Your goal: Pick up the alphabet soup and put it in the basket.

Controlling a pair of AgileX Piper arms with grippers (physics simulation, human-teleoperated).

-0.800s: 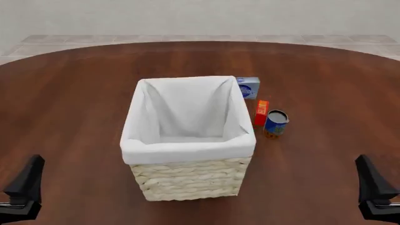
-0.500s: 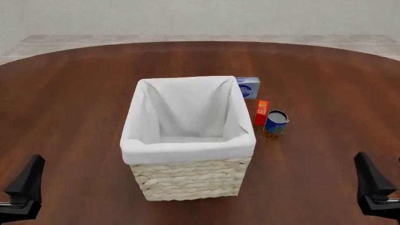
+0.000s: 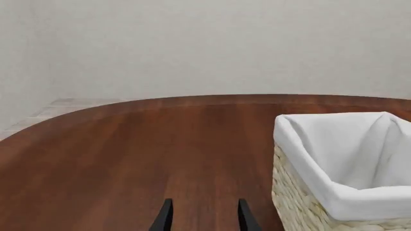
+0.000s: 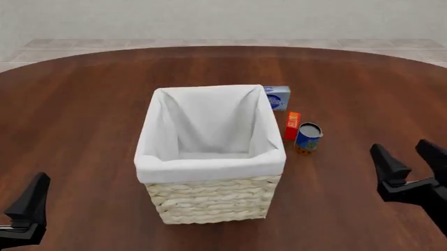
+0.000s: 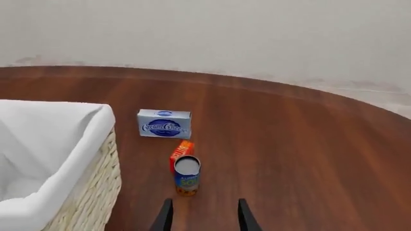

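Alphabet soup (image 4: 308, 136) stands upright on the table (image 4: 84, 104) beside a red-orange box (image 4: 292, 125), right of the basket (image 4: 209, 162), ungrasped; right gripper (image 4: 409, 159) open, well short; left gripper (image 3: 203, 216) open, idle; pick and placement remain.

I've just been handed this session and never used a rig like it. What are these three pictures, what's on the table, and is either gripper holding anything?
It is a simulated pair of robot arms at a wooden table. The front view looks forward and down from the arms' own side; the other two views come from cameras just behind each gripper.

On the table stands the basket, lined with white cloth. To its right are the alphabet soup, a small red-orange box and, farther back, a pale blue-and-white box.

The left gripper is open over bare wood beside the basket. The right gripper is open too, pointing toward the can. Neither holds anything.
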